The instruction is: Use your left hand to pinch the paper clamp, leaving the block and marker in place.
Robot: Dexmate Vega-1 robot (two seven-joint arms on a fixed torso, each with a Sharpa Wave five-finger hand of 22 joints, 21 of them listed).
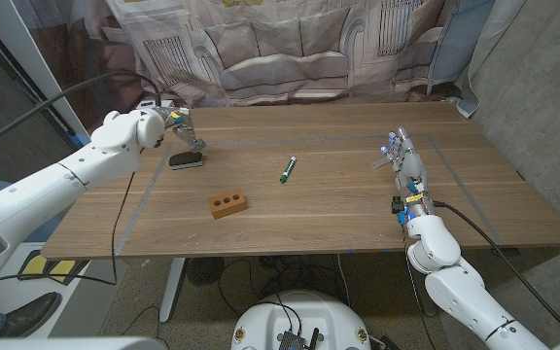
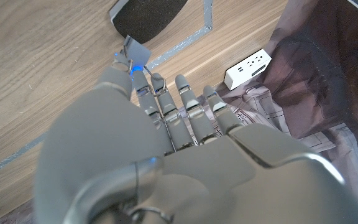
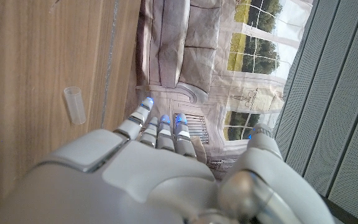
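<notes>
The black and grey whiteboard eraser lies at the table's far left. My left hand [image 1: 168,123] is above it. In the left wrist view a small grey flat piece sits at my fingertips, with the eraser's black body [image 2: 149,15] just beyond. An orange-brown block [image 1: 228,204] lies nearer the front, and a green marker [image 1: 287,169] lies mid-table; both are apart from the hand. My right hand [image 1: 403,159] stands on its edge at the right, fingers apart, holding nothing.
A white power strip [image 2: 248,67] lies beyond the table's far left edge, against a printed curtain [image 1: 290,44]. A small clear cap [image 3: 75,104] lies on the wood by the right hand. Grey tape lines [image 1: 134,209] mark the tabletop.
</notes>
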